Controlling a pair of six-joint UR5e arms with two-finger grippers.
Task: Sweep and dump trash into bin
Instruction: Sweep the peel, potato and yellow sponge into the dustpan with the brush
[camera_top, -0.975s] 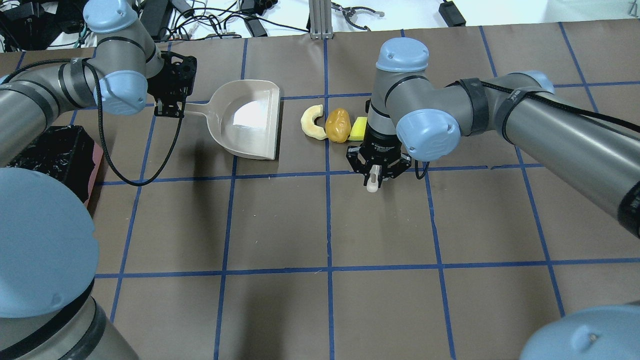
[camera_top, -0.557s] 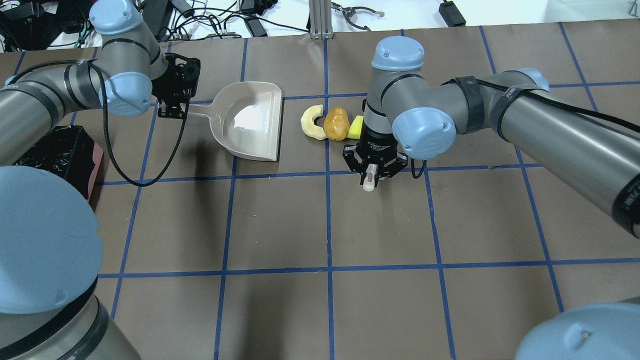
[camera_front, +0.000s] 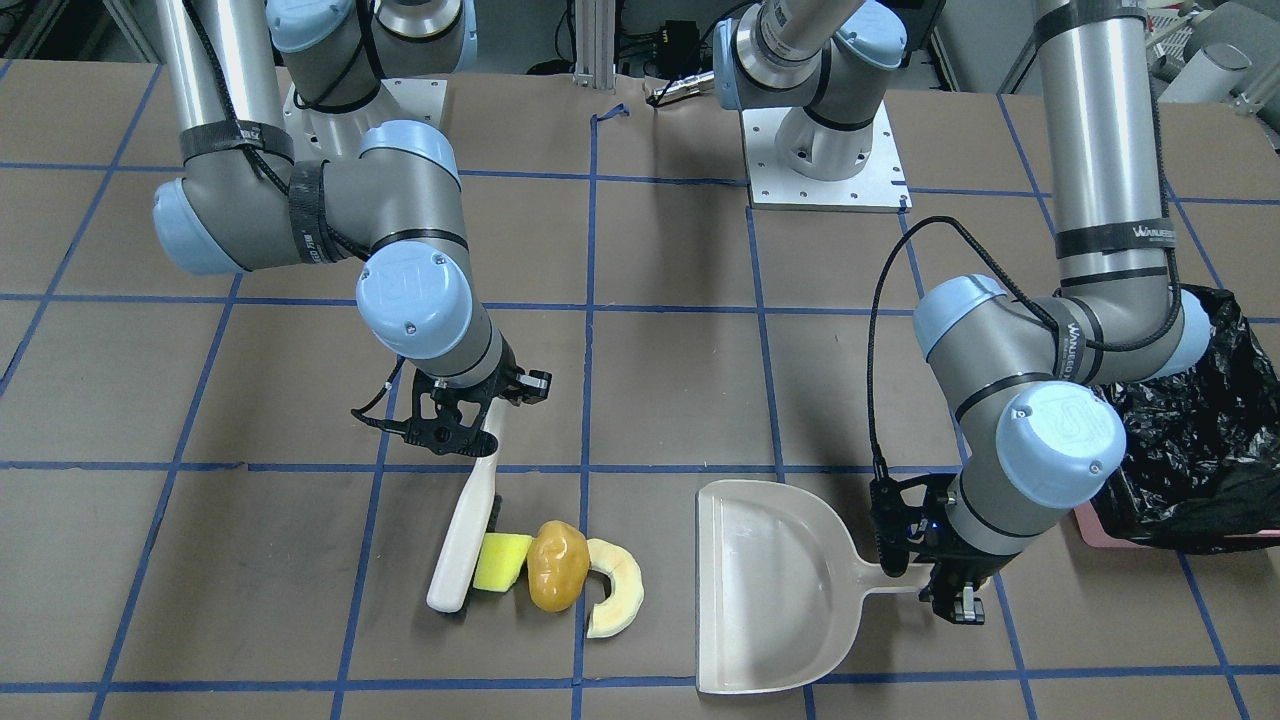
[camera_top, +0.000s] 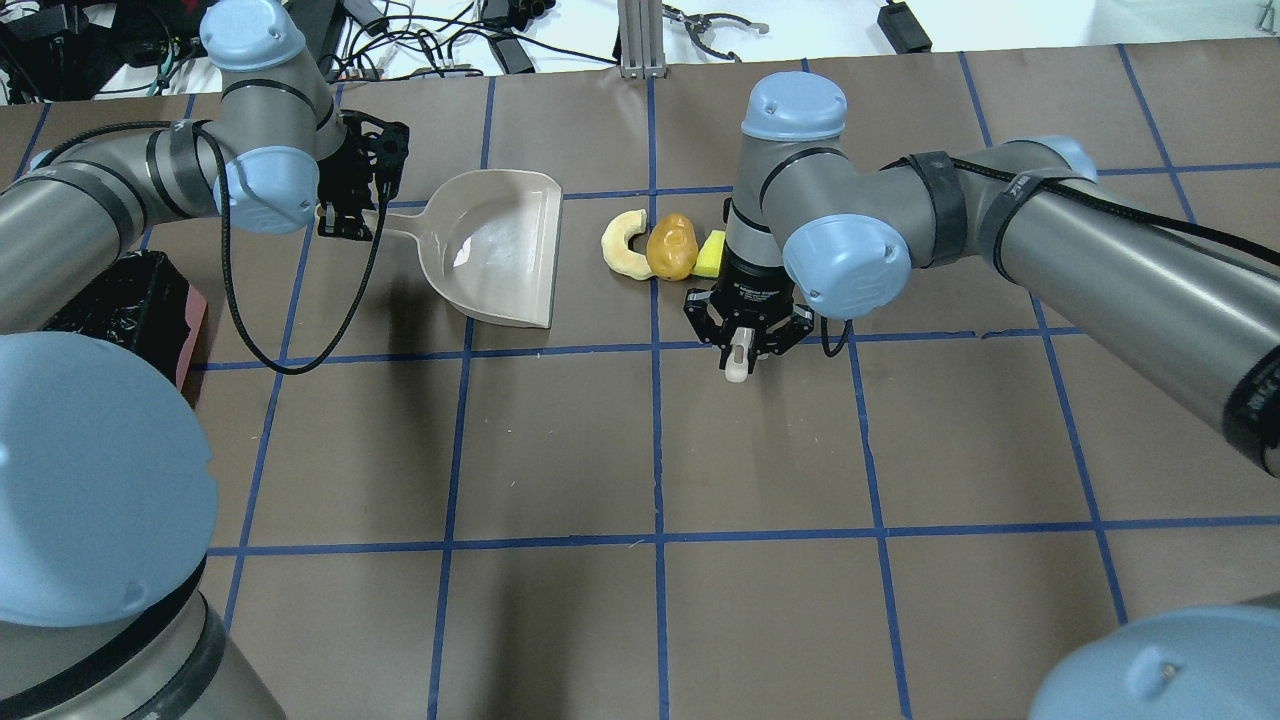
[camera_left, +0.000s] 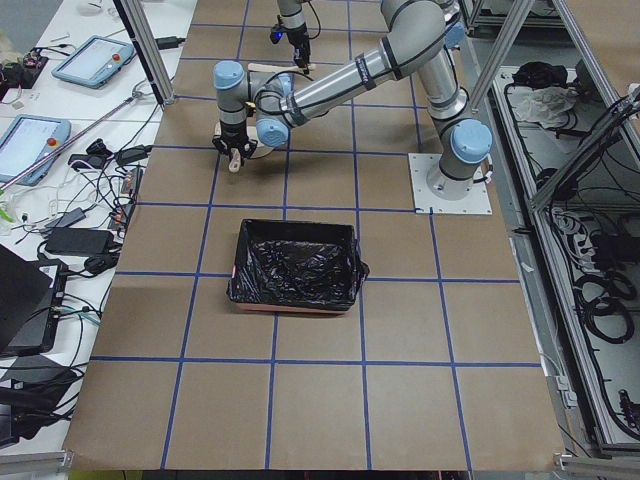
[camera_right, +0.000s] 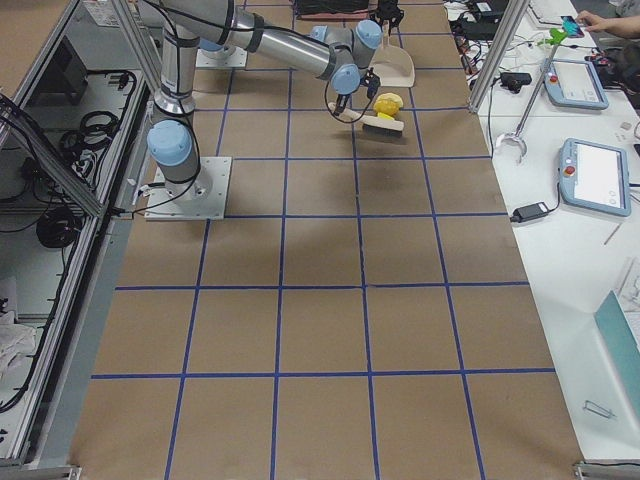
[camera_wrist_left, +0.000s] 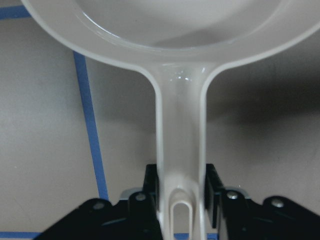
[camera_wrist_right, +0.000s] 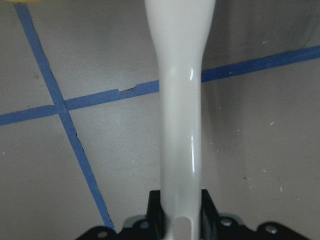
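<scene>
Brown gridded tabletop (camera_front: 650, 400): sweep set up, dustpan (camera_front: 770, 590) holds nothing yet.
We see the right fingers (camera_front: 483, 422) pinching the brush (camera_front: 462, 545) handle, bristle side against the yellow wedge (camera_front: 500, 562), to drive the row sideways; the left fingers (camera_front: 950, 592) pinch the dustpan handle, aiming its open lip at that row to receive it. We count three trash pieces touching in line: one yellow wedge, one potato lump (camera_front: 557, 565), one pale crescent (camera_front: 615, 590), near the lip but apart. One black-lined bin (camera_front: 1180, 500) stands beyond the left arm.
</scene>
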